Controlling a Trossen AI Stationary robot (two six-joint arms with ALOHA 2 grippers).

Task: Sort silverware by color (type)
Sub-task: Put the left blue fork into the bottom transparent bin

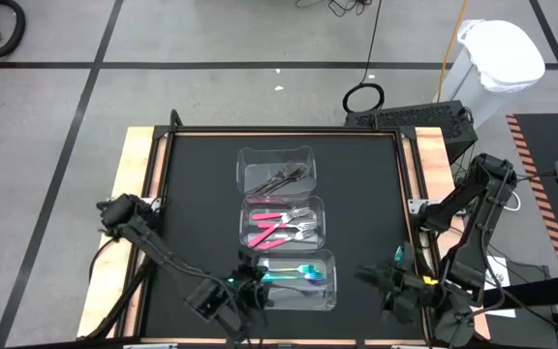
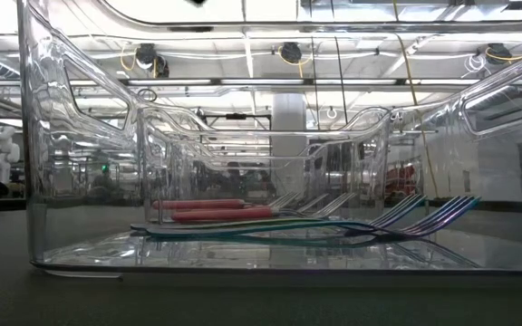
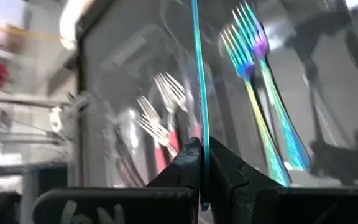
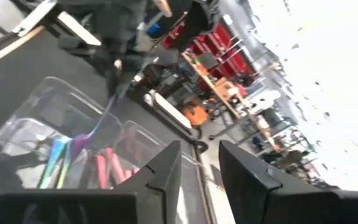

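Three clear containers stand in a row down the table's middle. The far one holds dark grey forks, the middle one pink-handled forks, the near one teal iridescent forks. My left gripper is at the near container's left end, shut on one teal fork. My right gripper hovers right of that container, open, with nothing between its fingers. My left gripper pinches the teal fork's thin handle between its two fingers; the fork is seen edge-on. The handle runs along the fingers and sticks out past their tips over the near container. Its far end leaves the picture, so which end is forward cannot be told.
Wooden rails border the black table top. The low view looks through the near container's wall at the teal forks and, behind them, the pink handles. Bare black mat lies on both sides of the containers.
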